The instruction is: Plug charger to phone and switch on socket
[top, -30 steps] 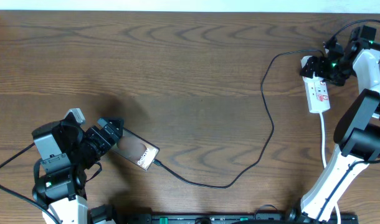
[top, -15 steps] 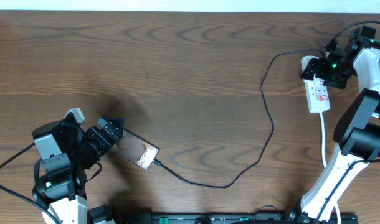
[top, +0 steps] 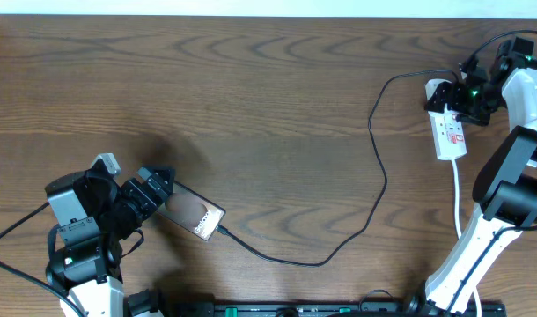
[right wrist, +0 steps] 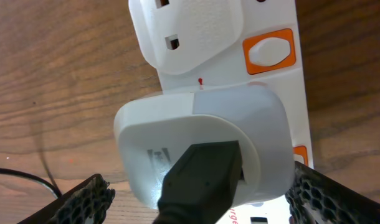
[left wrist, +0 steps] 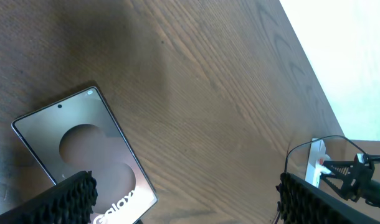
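- One phone: a flat, glossy dark rectangle lying front-left on the wood-grain tabletop.
- One charger: a thin black cable curving from the phone's edge to a rounded white adapter.
- One socket: a white plastic strip at far right, with two orange switches visible.
- Left pincer: spread, at the phone's end.
- Right pincer: spread, flanking the adapter.

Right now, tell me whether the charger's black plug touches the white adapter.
Touching. The right wrist view shows the black plug sunk into the white adapter, no gap.

Bright, even light; faint sheen on the phone; right-wrist close-up slightly soft.
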`<move>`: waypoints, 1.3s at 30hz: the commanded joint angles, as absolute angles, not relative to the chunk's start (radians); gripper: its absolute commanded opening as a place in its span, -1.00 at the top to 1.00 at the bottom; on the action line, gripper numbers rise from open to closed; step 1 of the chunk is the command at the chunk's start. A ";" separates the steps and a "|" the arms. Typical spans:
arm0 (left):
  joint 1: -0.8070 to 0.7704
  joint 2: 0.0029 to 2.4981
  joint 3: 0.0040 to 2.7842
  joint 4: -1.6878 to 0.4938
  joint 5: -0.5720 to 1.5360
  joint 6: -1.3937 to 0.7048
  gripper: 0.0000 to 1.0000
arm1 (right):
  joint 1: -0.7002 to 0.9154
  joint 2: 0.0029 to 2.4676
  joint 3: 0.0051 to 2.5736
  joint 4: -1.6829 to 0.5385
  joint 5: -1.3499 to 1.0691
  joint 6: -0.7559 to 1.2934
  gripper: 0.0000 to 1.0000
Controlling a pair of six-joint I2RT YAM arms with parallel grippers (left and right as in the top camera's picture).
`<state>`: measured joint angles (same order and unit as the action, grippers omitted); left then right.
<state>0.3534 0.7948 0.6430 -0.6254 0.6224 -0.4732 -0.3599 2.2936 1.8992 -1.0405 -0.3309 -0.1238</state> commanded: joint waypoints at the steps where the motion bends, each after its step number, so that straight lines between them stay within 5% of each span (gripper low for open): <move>1: 0.357 0.789 0.657 -0.628 0.616 -0.464 -0.83 | -0.340 2.328 1.898 -1.048 -0.505 -0.137 -0.76; 18: 0.357 0.789 0.657 -0.636 0.616 -0.464 -0.82 | -0.355 2.323 1.918 -1.074 -0.523 -0.135 -0.65; 23: 0.357 0.789 0.657 -0.649 0.616 -0.464 -0.82 | -0.390 2.277 1.989 -1.131 -0.347 -0.065 -0.62; 28: 0.357 0.789 0.657 -0.655 0.616 -0.464 -0.83 | -0.421 2.188 2.091 -1.256 -0.224 -0.007 -0.69; 30: 0.357 0.789 0.657 -0.655 0.616 -0.464 -0.82 | -0.425 2.133 2.109 -1.293 -0.181 0.058 -0.98; 39: 0.357 0.789 0.657 -0.655 0.616 -0.464 -0.83 | -0.398 1.796 2.115 -1.517 -0.110 0.321 -0.99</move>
<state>0.3534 0.7948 0.6430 -0.6521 0.6220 -0.4732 -0.4152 1.9049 2.0876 -1.4754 -0.1406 0.1799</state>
